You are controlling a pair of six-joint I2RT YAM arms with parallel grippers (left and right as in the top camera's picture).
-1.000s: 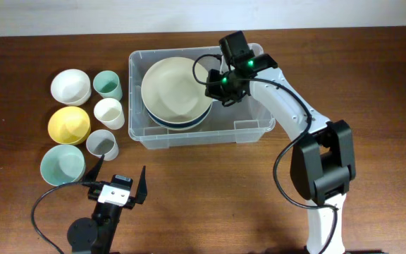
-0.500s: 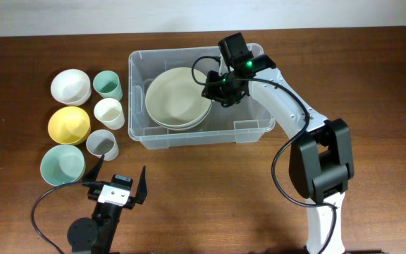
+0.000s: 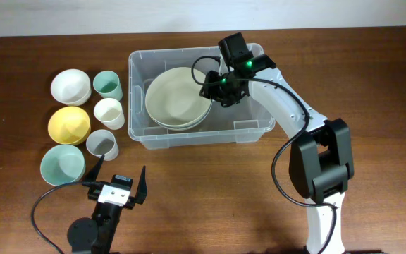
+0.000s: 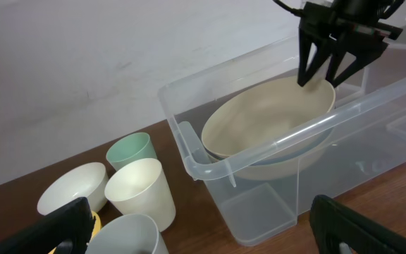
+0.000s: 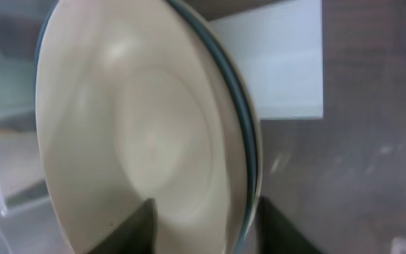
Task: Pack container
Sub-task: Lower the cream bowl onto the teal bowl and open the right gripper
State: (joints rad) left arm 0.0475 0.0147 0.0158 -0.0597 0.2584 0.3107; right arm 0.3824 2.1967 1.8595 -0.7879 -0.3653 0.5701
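Observation:
The clear plastic container [image 3: 136, 99] stands at the table's middle back, with a white label [image 5: 280, 63] on its base. Inside lies a cream bowl [image 3: 177, 97] nested in a dark-rimmed bowl [image 5: 242, 113]. My right gripper [image 3: 216, 92] reaches down into the container at the bowls' right edge. It is open, one finger inside the cream bowl [image 5: 139, 134] and one outside the rim, with gaps on both sides [image 5: 206, 204]. My left gripper [image 3: 117, 178] rests wide open and empty near the front edge. It faces the container [image 4: 189, 152] and the bowl [image 4: 266, 116].
Left of the container stand a white bowl [image 3: 70, 86], a green cup [image 3: 108, 85], a white cup [image 3: 108, 113], a yellow bowl [image 3: 69, 124], a grey cup [image 3: 102, 144] and a pale green bowl [image 3: 62, 165].
The cream bowl, tilted up a second ago with the dark bowl showing beneath, has settled flat. My right jaws have opened off its rim. The left arm has not moved.

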